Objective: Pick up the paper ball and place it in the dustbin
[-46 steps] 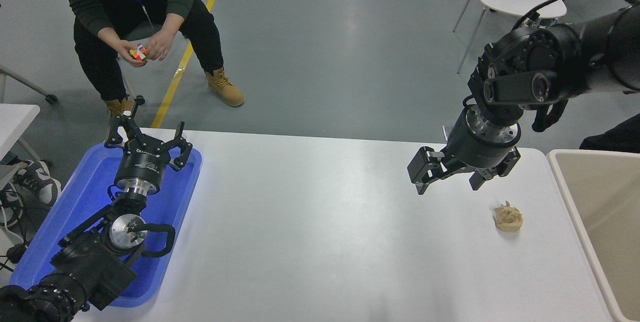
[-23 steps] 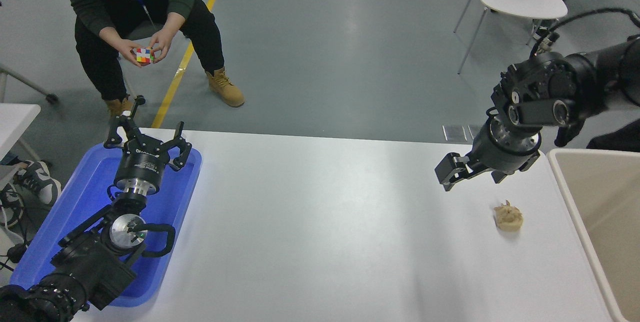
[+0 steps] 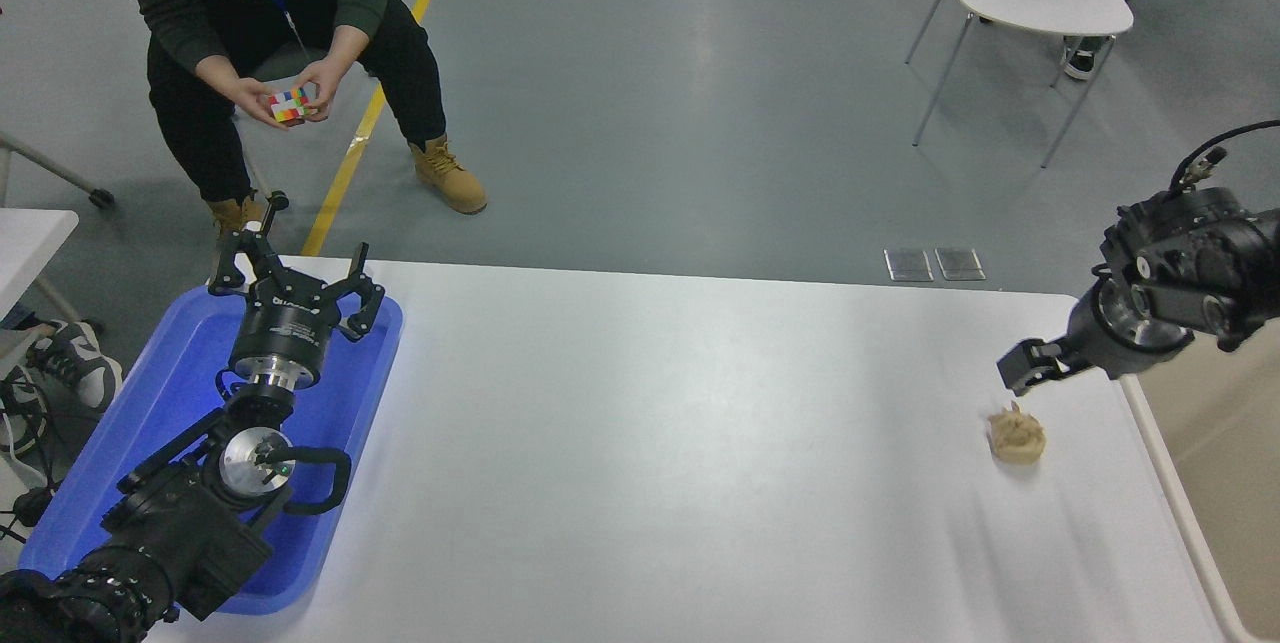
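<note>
Fingers of right gripper (image 3: 1030,368) well above roundish paper ball (image 3: 1017,436), no clear long axis

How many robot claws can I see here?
2. The left claw hangs over the blue tray at the table's left end. The right claw hangs well above the paper ball, beside the dustbin.

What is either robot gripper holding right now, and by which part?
Nothing. The right gripper hovers well above and apart from the paper ball, which lies free on the table. The left gripper is open and empty over the blue tray.
</note>
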